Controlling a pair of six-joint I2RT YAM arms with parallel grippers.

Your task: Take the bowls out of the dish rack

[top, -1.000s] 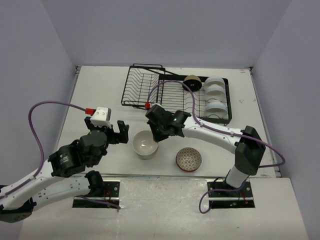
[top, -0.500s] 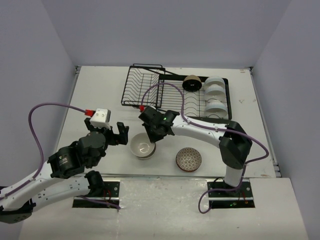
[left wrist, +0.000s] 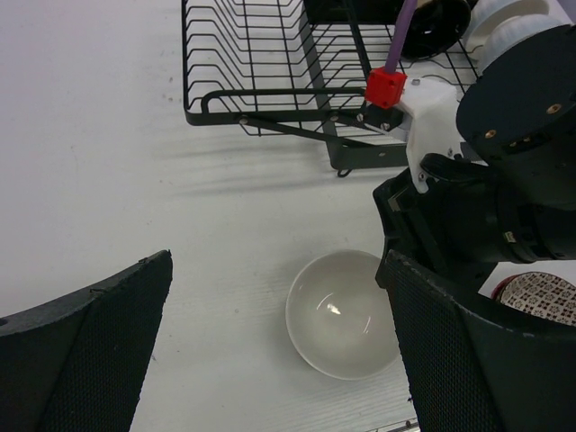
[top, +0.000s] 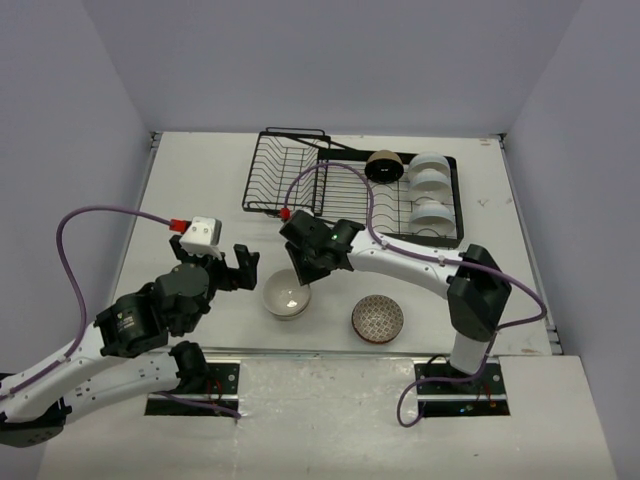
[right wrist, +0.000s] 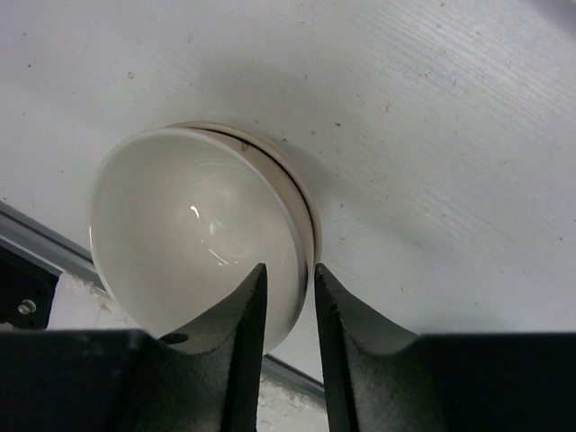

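Note:
A plain white bowl [top: 286,296] sits upright on the table near the front edge, also in the left wrist view [left wrist: 342,315] and the right wrist view [right wrist: 189,234]. My right gripper [top: 303,268] [right wrist: 288,270] is partly open at its rim, one finger inside and one outside. My left gripper [top: 240,265] [left wrist: 277,261] is open and empty, just left of the bowl. The black wire dish rack [top: 350,190] [left wrist: 270,54] stands behind. It holds a beige bowl with a black inside [top: 384,167] and three white bowls [top: 431,187] on edge.
A brown net-patterned bowl [top: 378,318] [left wrist: 540,297] stands on the table to the right of the white bowl. The rack's smaller raised basket [top: 280,175] is at the back left. The right arm stretches across in front of the rack.
My right gripper has carried the white bowl a little left and toward the front edge. Over the last half second it barely moves. The left arm has stayed put.

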